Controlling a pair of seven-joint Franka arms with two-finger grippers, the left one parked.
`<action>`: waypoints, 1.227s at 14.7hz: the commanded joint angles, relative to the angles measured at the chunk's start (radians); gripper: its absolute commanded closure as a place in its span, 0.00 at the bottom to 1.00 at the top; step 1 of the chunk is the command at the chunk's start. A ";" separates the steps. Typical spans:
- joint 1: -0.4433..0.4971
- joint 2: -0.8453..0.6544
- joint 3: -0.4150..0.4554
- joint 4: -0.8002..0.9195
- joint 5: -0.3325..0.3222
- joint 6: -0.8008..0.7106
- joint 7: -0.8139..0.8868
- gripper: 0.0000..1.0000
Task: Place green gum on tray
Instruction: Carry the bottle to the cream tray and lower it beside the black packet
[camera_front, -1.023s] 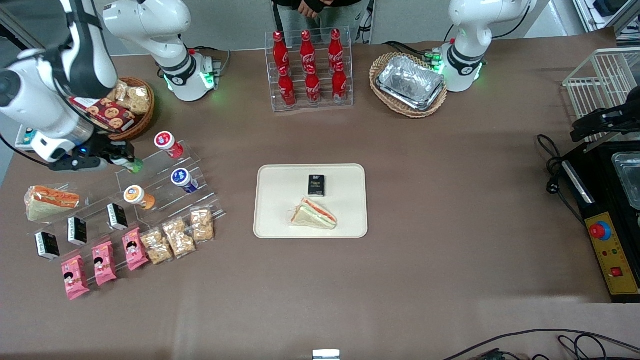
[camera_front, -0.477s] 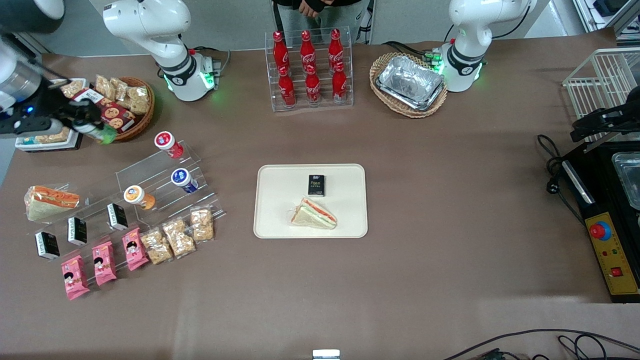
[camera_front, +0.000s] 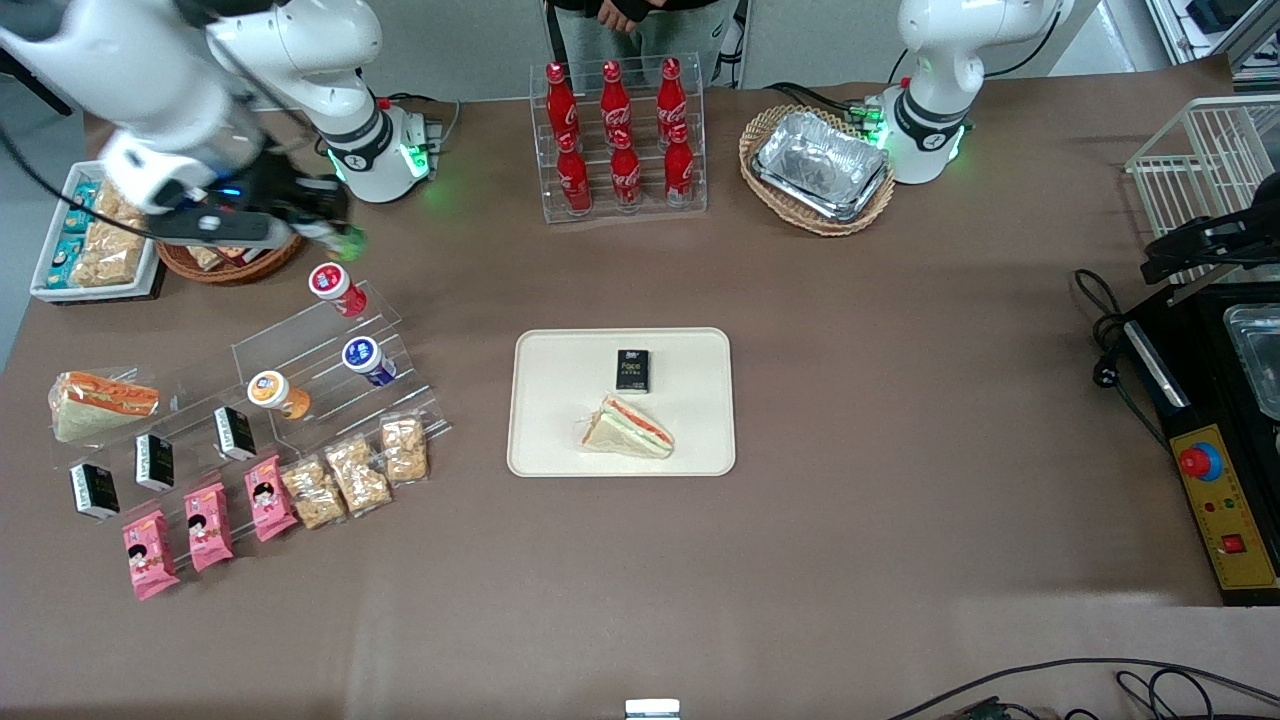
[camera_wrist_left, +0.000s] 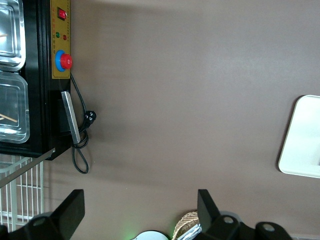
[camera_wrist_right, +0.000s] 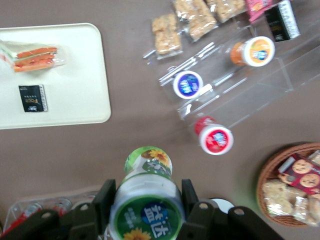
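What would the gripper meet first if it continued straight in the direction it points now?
Probably bare table. The gripper, shut on the green gum, points down at open brown surface between the red-lidded bottle and the tray; depth is unclear.

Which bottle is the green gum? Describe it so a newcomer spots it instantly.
Start at the clear stepped rack toward the working arm's end. Above it, the gripper is shut on the green gum. Rack bottles have red, blue and orange lids; this one is green, sunflower-labelled.

A wrapped sandwich (camera_front: 628, 428) lies with a small black packet (camera_front: 632, 370) at its twelve o'clock, apart. Six red cola bottles (camera_front: 618, 135) stand in a clear rack (camera_front: 700, 130); at their three o'clock, a foil tray (camera_front: 822, 165) sits in a wicker basket (camera_front: 746, 150) on the worktop (camera_front: 900, 400).
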 joint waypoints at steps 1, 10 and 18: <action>-0.009 0.083 0.119 -0.041 0.024 0.153 0.143 0.74; 0.053 0.406 0.233 -0.144 -0.089 0.649 0.388 0.74; 0.076 0.672 0.232 -0.135 -0.305 0.893 0.497 0.74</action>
